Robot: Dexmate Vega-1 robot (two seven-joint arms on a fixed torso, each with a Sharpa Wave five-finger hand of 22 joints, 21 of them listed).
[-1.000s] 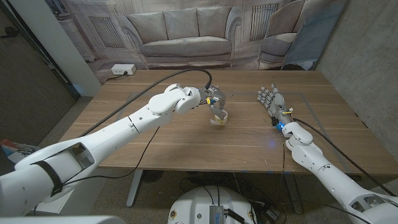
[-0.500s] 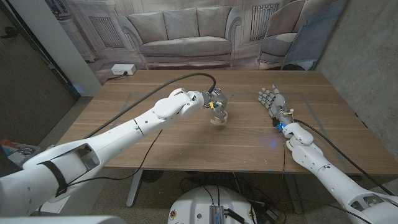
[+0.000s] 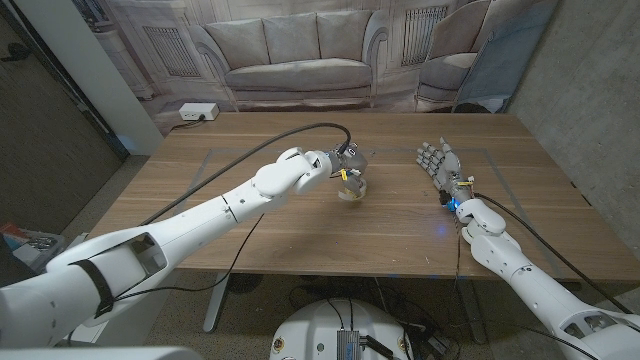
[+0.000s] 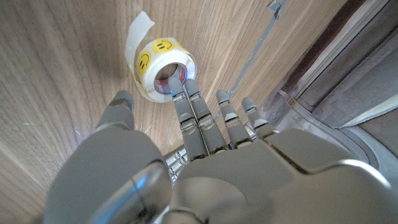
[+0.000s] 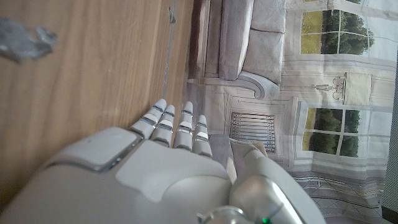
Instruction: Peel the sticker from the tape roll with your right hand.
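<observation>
Wooden table [image 3: 300, 225] w/ plank grain fills mid frame in head view; thin pale tape lines mark rectangles on its top. Behind it, across the top of frame, a printed backdrop [image 3: 290, 50] showing a grey sofa & windows. One white power strip [image 3: 197, 112] sits on the table at upper left, by the table's far corner. Dark wall panel at far left, grey wall at right.

Count: one tape roll, two robot hands, one black cable [image 3: 240, 150] arcing along the left arm.

Tape roll [image 3: 352, 190] stands just right of frame centre on the table. In left wrist view the tape roll [image 4: 163, 68] shows yellow smiley stickers [image 4: 163, 45] on its outer band, two readable, plus a loose curl of backing strip [image 4: 137, 31] sticking up off it.

Left hand [image 3: 345, 165] reaches in from lower left & is on the roll: left wrist view has its fingers [image 4: 186, 99] extended, the tips of two at the roll's core opening, thumb off to the side. Touching for sure; whether it actually grips the roll, can't tell.

Right hand [image 3: 436, 160] is at right of centre, well apart from the roll, fingers straight & spread, holding nothing. Right wrist view: right hand [image 5: 168, 143] w/ fingers side by side above the wood.
</observation>
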